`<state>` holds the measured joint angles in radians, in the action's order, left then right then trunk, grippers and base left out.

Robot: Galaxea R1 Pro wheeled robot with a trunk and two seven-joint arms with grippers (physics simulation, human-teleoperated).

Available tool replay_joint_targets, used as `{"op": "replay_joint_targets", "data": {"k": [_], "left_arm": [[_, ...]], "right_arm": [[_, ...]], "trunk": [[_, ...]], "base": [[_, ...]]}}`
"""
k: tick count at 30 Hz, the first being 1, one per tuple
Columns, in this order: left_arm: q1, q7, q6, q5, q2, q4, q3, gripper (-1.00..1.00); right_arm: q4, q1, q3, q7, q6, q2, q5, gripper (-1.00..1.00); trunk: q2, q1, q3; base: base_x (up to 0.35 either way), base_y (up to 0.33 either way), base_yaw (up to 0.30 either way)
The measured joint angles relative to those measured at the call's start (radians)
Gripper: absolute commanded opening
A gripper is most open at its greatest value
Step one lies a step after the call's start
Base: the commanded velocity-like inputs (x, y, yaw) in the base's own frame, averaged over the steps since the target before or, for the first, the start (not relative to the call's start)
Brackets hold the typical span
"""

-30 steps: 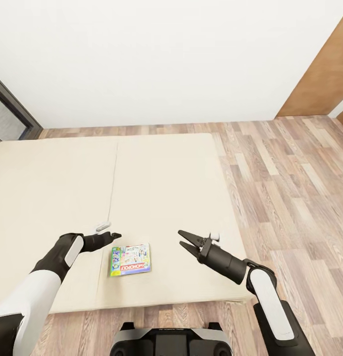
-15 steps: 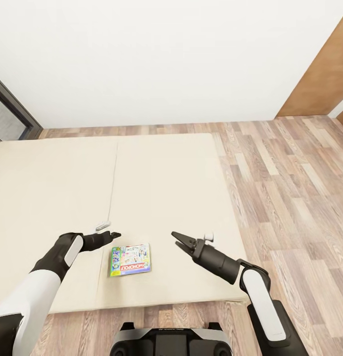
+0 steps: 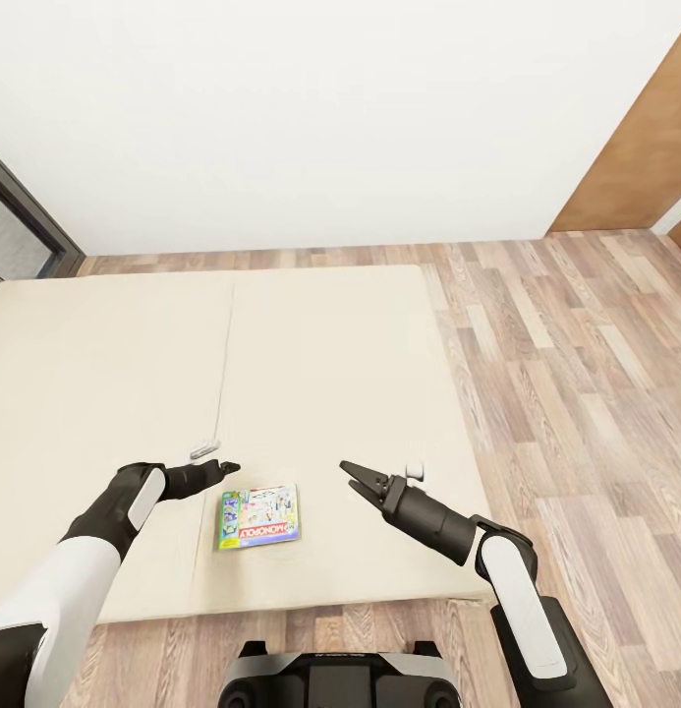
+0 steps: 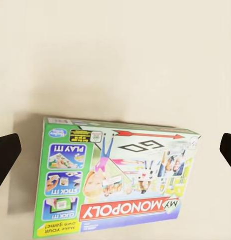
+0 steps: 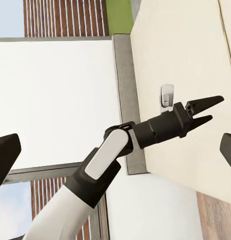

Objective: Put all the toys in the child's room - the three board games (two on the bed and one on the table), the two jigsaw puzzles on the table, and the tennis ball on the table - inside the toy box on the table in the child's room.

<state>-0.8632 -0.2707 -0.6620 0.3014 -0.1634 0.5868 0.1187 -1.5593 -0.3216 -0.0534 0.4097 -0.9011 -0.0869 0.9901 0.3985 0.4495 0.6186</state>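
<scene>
On the smooth beige bed (image 3: pixel 311 374) lies a flat glossy board game (image 3: pixel 260 515), both jaws seemingly parted.

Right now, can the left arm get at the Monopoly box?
Probably yes. The box lies flat on the bed beside the left gripper, which is open, and the left wrist view frames the box between its fingers with nothing in between.

The right hand (image 3: pixel 357 477) has shifted left toward the board game (image 3: pixel 260 515), seemingly open.

One board game (image 3: pixel 259 516) on one bed (image 3: pixel 330 364); two arms, each with two fingers (image 3: pixel 357 475).
</scene>
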Motion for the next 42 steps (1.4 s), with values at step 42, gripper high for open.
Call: {"op": "replay_joint_targets", "data": {"k": [42], "left_arm": [[0.0,0.01,0.0,-0.004,0.003,-0.009,-0.003,1.0]], "right_arm": [[0.002,0.0,0.0,0.0,0.001,0.0,-0.002,1.0]], "trunk": [[0.0,0.0,0.061]], "base": [[0.0,0.0,0.0]]}}
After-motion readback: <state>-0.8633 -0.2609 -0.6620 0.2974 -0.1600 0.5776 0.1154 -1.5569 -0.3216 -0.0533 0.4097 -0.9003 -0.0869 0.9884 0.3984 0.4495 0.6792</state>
